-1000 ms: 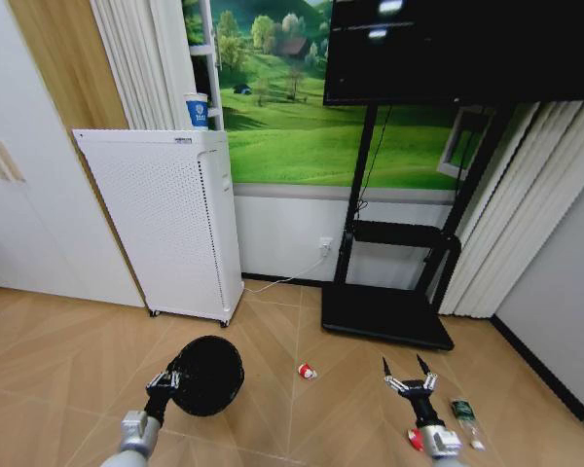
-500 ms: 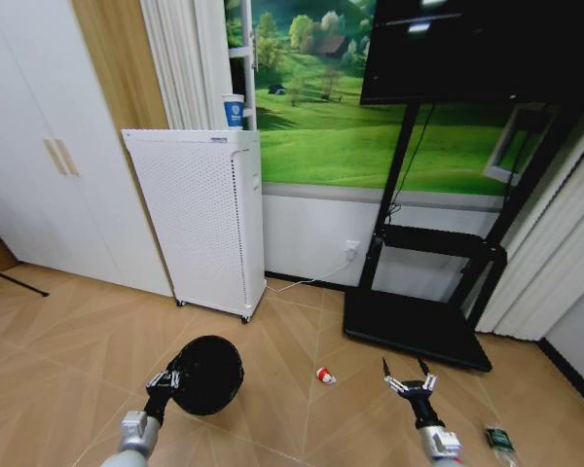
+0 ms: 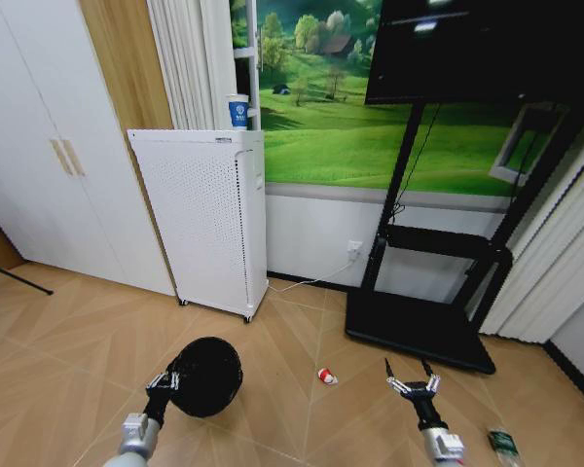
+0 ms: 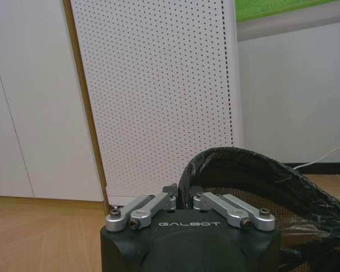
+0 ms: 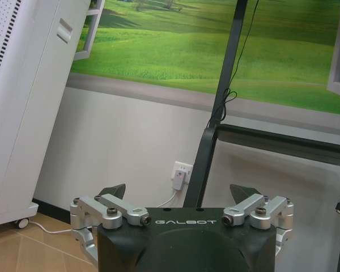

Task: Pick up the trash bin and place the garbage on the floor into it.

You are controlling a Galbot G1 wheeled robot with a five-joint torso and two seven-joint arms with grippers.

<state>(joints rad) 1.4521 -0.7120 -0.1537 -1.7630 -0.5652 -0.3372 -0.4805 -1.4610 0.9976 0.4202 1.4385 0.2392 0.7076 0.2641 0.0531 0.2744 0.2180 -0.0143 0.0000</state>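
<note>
In the head view my left gripper (image 3: 165, 381) is shut on the rim of the trash bin (image 3: 206, 375), a small black round bin held above the wooden floor with its mouth tipped toward me. The left wrist view shows the fingers (image 4: 153, 205) pinching the bin's (image 4: 260, 175) bag-lined rim. My right gripper (image 3: 413, 376) hangs open and empty low on the right; its fingertips (image 5: 114, 191) are spread wide. Garbage lies on the floor: a red-and-white piece (image 3: 325, 376) between the two grippers and a clear bottle with a green label (image 3: 503, 446) at the lower right.
A white perforated appliance (image 3: 200, 219) with a paper cup (image 3: 237, 110) on top stands by the wall ahead. The black TV-stand base (image 3: 419, 331) sits to the right, white cabinet doors (image 3: 39, 165) to the left. A white cable (image 3: 307, 285) trails along the skirting.
The whole picture has slid to the right, so the camera has turned left. Both arms keep their places in the view, and the left gripper still holds the bin.
</note>
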